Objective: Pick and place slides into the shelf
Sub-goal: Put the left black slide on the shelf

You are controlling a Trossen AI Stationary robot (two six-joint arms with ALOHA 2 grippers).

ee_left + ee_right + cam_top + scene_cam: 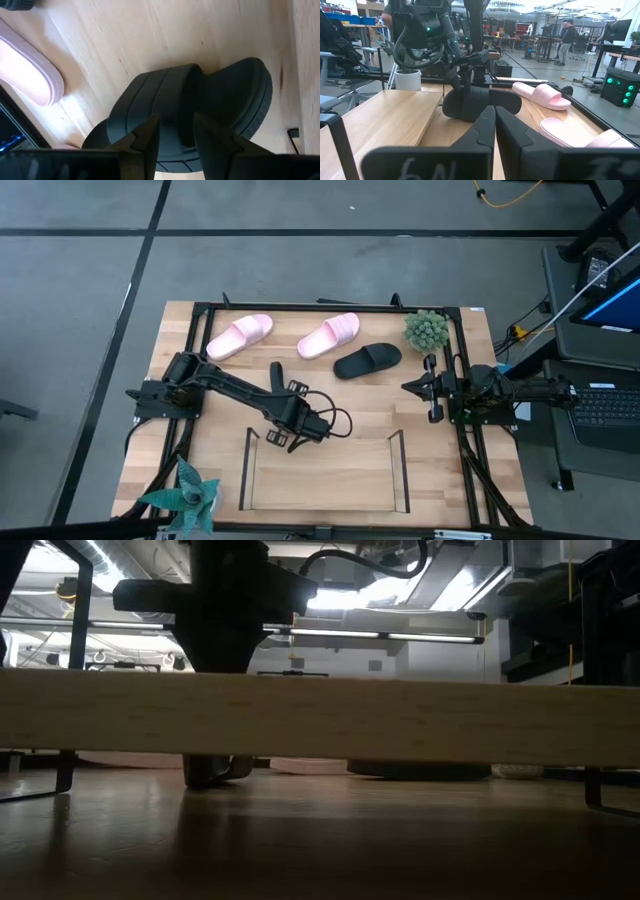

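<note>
**Left gripper clamped on a black slide, behind the shelf**

At the far left of the table's back edge lies the first pink slide (240, 337). The second pink slide (328, 335) lies to its right, apart from it, both flat on the wood.

My left gripper (172, 122) is out over the middle of the table, just behind the back edge of the shelf (247, 470). Its fingers (145, 135) are clenched across the broad strap of the held black slide (215, 100), one on each side of it. From above, my own wrist hides this slide. I cannot tell whether its sole touches the table.

The shelf stands at the near edge, low and wide, with a raised wooden board between its wire ends.

Farther right, near the back, the other black slide (367, 360) rests on the table just beside the second pink one.

My right gripper (494, 117) waits at the right edge of the table, fingers pressed together on nothing, pointing in towards the middle.
</note>
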